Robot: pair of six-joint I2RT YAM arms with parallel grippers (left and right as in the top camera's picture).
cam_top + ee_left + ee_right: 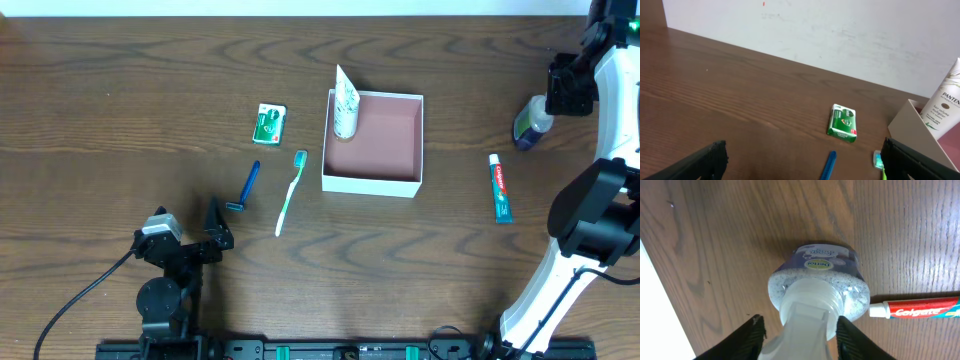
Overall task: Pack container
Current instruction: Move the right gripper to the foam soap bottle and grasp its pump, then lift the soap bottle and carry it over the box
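Observation:
The container (372, 183), a square white-walled box with a pink-brown inside, sits mid-table with a white Pantene tube (345, 105) leaning in its left corner. At the far right stands a clear pump bottle (530, 122) with a purple label. My right gripper (800, 330) straddles the pump top of this bottle (815, 275) from above. Its jaws are open, the right one nearly against the collar, with a small gap on the left. My left gripper (802, 155) is wide open and empty, well above the table at the front left (205, 240).
A Colgate toothpaste tube (500, 188) lies right of the container, close beside the bottle. Left of the container lie a green soap box (269, 123), a blue razor (245, 187) and a green toothbrush (290, 193). A black cable trails at the front left.

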